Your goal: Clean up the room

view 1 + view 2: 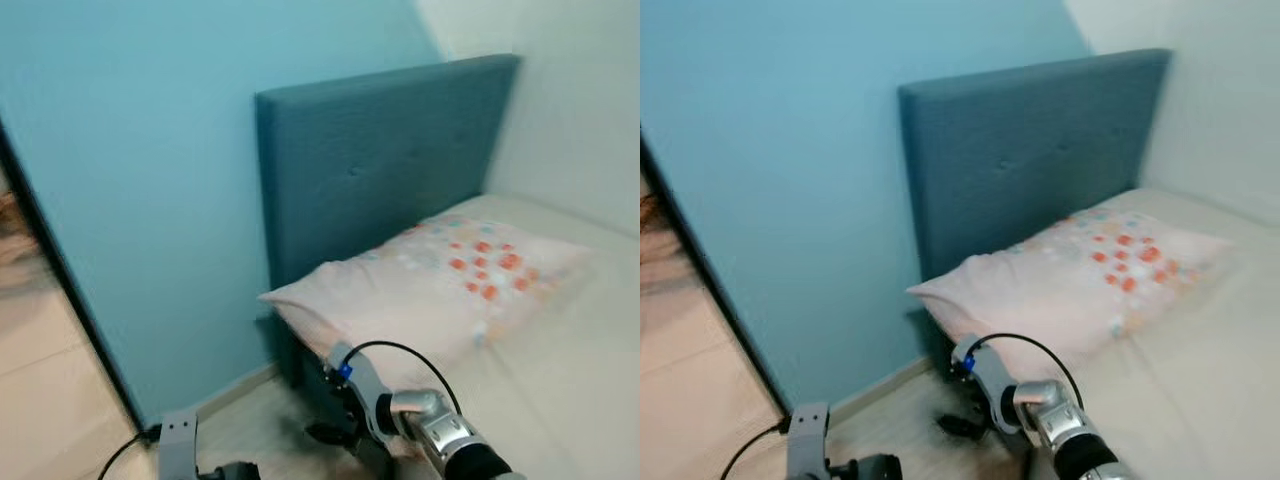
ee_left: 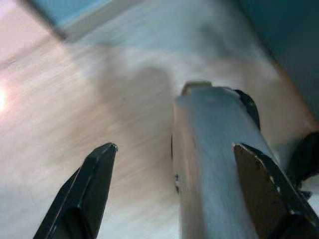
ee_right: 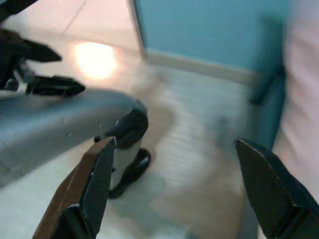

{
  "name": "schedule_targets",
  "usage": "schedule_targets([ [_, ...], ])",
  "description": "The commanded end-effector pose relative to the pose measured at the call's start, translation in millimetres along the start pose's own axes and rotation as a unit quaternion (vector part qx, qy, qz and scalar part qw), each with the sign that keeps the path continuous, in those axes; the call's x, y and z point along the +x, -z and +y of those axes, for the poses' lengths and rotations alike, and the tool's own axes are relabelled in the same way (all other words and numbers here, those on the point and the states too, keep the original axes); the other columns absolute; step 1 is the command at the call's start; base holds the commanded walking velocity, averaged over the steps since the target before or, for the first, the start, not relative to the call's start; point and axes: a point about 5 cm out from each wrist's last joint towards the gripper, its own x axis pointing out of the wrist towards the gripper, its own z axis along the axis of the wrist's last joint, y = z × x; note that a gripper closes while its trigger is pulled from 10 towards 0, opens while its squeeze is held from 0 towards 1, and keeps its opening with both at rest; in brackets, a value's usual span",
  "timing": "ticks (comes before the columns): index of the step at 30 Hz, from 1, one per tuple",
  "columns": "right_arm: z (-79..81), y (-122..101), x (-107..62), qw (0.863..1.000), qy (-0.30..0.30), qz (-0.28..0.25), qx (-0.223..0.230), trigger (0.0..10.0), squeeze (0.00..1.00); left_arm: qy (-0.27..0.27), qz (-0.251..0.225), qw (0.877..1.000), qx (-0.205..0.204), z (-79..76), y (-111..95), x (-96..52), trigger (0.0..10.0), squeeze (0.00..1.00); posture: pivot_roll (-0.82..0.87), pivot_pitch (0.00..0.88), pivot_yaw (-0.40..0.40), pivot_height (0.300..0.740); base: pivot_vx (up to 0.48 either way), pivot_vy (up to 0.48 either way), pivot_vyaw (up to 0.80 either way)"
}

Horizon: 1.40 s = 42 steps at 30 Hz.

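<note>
Pillow [image 1: 440,290] is lying askew on bed [image 1: 580,400], ahead of nearer right gripper [image 3: 174,189], spread and empty; left gripper [image 2: 184,194] likewise spread.

One pillow [image 1: 430,290], with red and orange spots. One bed [image 1: 570,370]. One blue headboard [image 1: 380,160]. One blue wall [image 1: 130,150]. One white wall [image 1: 580,100]. One wood floor [image 1: 40,400]. Two grippers: left gripper [image 2: 174,194], right gripper [image 3: 174,189]. Two black fingers on each, four fingers counted.
</note>
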Motion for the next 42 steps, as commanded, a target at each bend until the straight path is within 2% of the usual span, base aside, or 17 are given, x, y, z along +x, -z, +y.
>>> schedule_targets([
  [1, -6.2, -18.3, 3.0, 1.0, 0.023, -0.015, -0.007, 10.0, 0.0, -0.01, 0.013, 1.0, 0.006, 8.9, 9.8, -2.2, 10.0, 0.0, -0.02, 0.016, -0.028, 0.591, 0.0, 0.0, 0.0],
  [4, -12.5, -22.3, 2.4, 0.998, 0.056, -0.024, 0.005, 10.0, 0.0, -0.009, 0.014, 1.0, 0.006, 8.9, 10.5, -2.3, 10.0, 0.0, -0.02, 0.016, -0.028, 0.591, 0.0, 0.0, 0.0],
  [5, -14.0, -29.1, 2.8, 0.996, 0.072, -0.048, 0.009, 10.0, 0.0, -0.008, 0.013, 1.0, 0.007, 8.5, 10.8, -2.4, 10.0, 0.0, -0.02, 0.019, -0.025, 0.591, 0.0, 0.0, 0.0],
  [14, -8.8, -41.7, 3.0, 0.992, 0.075, -0.1, 0.013, 10.0, 0.0, -0.005, 0.014, 1.0, 0.012, 7.5, 10.7, -2.2, 10.0, 0.0, -0.03, 0.015, -0.022, 0.591, 0.0, 0.0, 0.0],
  [24, -11.5, -49.9, 2.8, 0.986, 0.101, -0.135, 0.018, 10.0, 0.0, -0.001, 0.013, 1.0, 0.012, 4.6, 10.5, -2.0, 10.0, 0.0, -0.03, 0.002, -0.025, 0.591, 0.0, 0.0, 0.0],
  [28, -13.1, -51.6, 3.6, 0.984, 0.115, -0.135, 0.011, 10.0, 0.0, 0.0, 0.012, 1.0, 0.01, 3.8, 10.4, -1.9, 10.0, 0.0, -0.02, 0.01, -0.027, 0.591, 0.0, 0.0, 0.0],
  [33, -12.9, -61.2, 12.2, 0.986, 0.12, -0.111, -0.026, 10.0, 0.0, 0.003, 0.008, 1.0, 0.005, 2.6, 9.8, -1.9, 10.0, 0.0, -0.01, 0.035, -0.035, 0.591, 0.0, 0.0, 0.0],
  [35, -17.7, -68.0, 14.3, 0.985, 0.136, -0.09, -0.053, 10.0, 0.0, 0.002, 0.002, 1.0, -0.006, 2.8, 9.5, -2.1, 10.0, 0.0, 0.01, 0.057, -0.046, 0.591, 0.0, 0.0, 0.0],
  [42, -39.9, -99.4, 4.9, 0.973, 0.2, -0.093, -0.062, 10.0, 0.0, 0.008, -0.032, 0.999, -0.032, 10.1, 12.4, -5.3, 10.0, 0.0, 0.1, 0.17, -0.075, 0.591, 0.0, 0.0, 0.0],
])
